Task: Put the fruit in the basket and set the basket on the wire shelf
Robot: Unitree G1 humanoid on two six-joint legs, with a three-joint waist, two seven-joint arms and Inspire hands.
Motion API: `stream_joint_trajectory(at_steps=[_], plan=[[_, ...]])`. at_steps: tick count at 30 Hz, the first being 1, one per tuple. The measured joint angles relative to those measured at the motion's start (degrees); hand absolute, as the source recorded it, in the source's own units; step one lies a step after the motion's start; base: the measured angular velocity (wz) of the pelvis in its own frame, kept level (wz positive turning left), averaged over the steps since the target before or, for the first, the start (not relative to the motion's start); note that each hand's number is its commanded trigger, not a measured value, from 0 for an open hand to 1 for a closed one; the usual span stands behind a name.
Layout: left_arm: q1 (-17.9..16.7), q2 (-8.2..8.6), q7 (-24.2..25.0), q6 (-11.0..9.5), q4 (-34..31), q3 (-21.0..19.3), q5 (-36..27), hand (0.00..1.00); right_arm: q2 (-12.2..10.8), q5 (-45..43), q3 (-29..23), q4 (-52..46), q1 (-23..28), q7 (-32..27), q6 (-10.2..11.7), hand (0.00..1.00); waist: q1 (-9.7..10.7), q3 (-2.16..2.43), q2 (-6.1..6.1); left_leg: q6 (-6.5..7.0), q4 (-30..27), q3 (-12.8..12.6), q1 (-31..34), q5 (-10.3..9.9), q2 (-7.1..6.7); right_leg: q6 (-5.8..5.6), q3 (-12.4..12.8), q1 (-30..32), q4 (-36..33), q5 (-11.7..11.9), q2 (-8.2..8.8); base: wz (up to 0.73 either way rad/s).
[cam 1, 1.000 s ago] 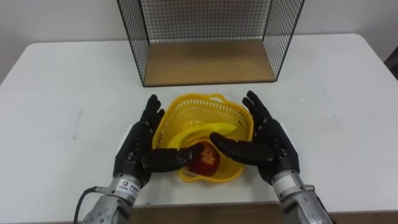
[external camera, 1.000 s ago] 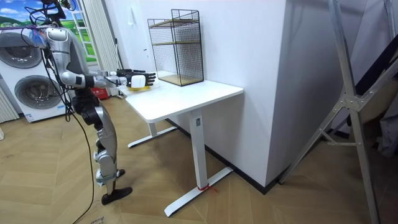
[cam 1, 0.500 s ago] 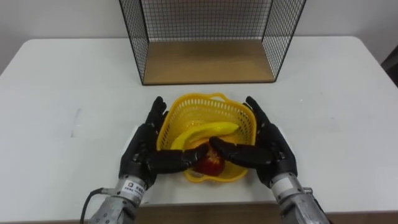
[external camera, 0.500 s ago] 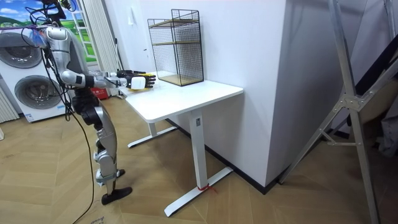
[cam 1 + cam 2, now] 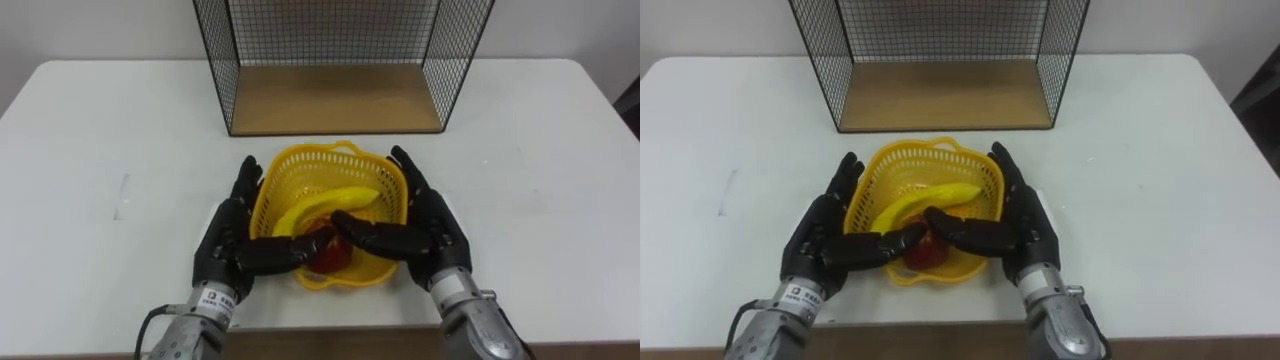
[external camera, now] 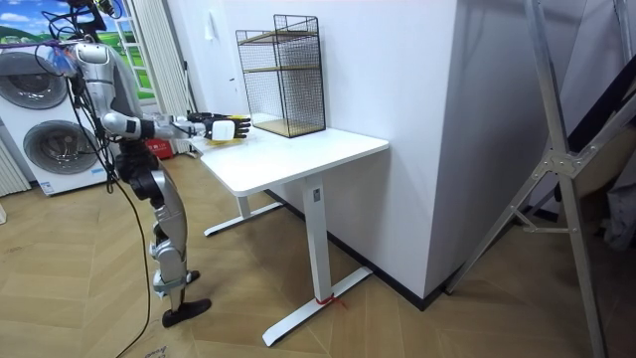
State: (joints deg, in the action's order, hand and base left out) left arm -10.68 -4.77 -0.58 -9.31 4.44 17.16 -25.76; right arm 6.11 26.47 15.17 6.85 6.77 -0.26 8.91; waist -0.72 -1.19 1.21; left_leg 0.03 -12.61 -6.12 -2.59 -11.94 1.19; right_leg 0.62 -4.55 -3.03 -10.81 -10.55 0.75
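Basket [image 5: 318,176]: yellow plastic mesh with both fruits inside, pressed between the left hand [image 5: 226,246] and the right hand [image 5: 436,230], near the front edge of the table [image 5: 110,130] and just short of the wire shelf [image 5: 335,100]. I cannot tell whether it rests on the top or hangs just above it.
Room: wood floor [image 6: 99,318], a white wall [image 6: 397,70] behind the table, a washing machine [image 6: 50,139] behind the robot, and a metal frame [image 6: 556,149] at the room view's right.
Robot: stands at the table's end on the room view's left, both arms stretched over the top.
Table: white top on white legs, set against the wall.
Wire shelf: black mesh cage with wooden boards at the table's far side, its open face toward the robot.
Left hand: flat against the basket's left side, fingers straight, thumb laid across the near rim.
Right hand: the same on the right side, fingers straight, thumb reaching inward over the near rim.
Banana [image 5: 325,205]: lies slantwise across the basket's middle.
Apple [image 5: 324,251]: red, at the basket's near end, partly under the two thumbs.
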Motion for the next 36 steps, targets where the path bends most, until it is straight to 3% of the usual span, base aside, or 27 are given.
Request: stream_joint_trajectory(at_steps=[5, 15, 23, 28, 36], plan=[[0.16, 0.84, -2.46, 0.0, -0.53, 0.26, 0.02, 0.0, 0.03, 0.0, 0.61, 1.24, -1.8, -0.47, 0.01, 0.0, -0.94, 0.13, 0.82, 0.0, -0.01, 0.05, 0.01, 0.0, 0.0, 0.03, -0.12, -0.08, 0.0, 0.06, 0.01, 0.0], [1.76, 1.24, -4.29, 0.0, -3.29, -0.17, 0.09, 0.0, -0.01, -0.06, 0.77, 1.33, -7.43, -1.43, 0.0, 0.0, -1.08, 0.24, 0.25, 0.0, -0.19, 0.35, 0.3, 0.0, 0.08, 0.13, -0.65, -0.48, -0.12, 0.24, 0.0, 0.01], [4.81, 1.25, -4.32, 0.07, -3.37, -1.33, 0.1, 0.0, -0.18, -0.16, 0.17, -0.82, -8.08, -1.63, -0.02, 0.0, -0.97, 0.29, -0.28, 0.0, -0.28, 1.12, 0.47, 0.0, 0.09, 0.16, -1.61, -0.77, -0.07, 0.26, 0.02, 0.06], [4.93, 1.7, -4.24, 0.06, -4.52, -1.35, 0.12, 0.0, -0.64, -1.64, -0.64, -3.59, -8.1, -1.7, 0.42, 0.0, -0.84, 0.65, -0.96, -0.01, -0.23, 1.38, 0.32, 0.01, 0.08, 0.16, -1.92, -0.96, -0.01, 0.26, 0.03, 0.02], [4.93, 1.7, -4.24, 0.07, -4.52, -1.35, 0.3, 0.0, -1.94, -2.45, -0.67, -3.58, -8.09, -2.85, 0.58, 0.0, -0.39, 0.53, -0.8, -0.01, -0.27, 1.3, -0.04, 0.02, 0.05, 0.16, -1.89, -1.13, -0.06, 0.26, 0.09, 0.0]])
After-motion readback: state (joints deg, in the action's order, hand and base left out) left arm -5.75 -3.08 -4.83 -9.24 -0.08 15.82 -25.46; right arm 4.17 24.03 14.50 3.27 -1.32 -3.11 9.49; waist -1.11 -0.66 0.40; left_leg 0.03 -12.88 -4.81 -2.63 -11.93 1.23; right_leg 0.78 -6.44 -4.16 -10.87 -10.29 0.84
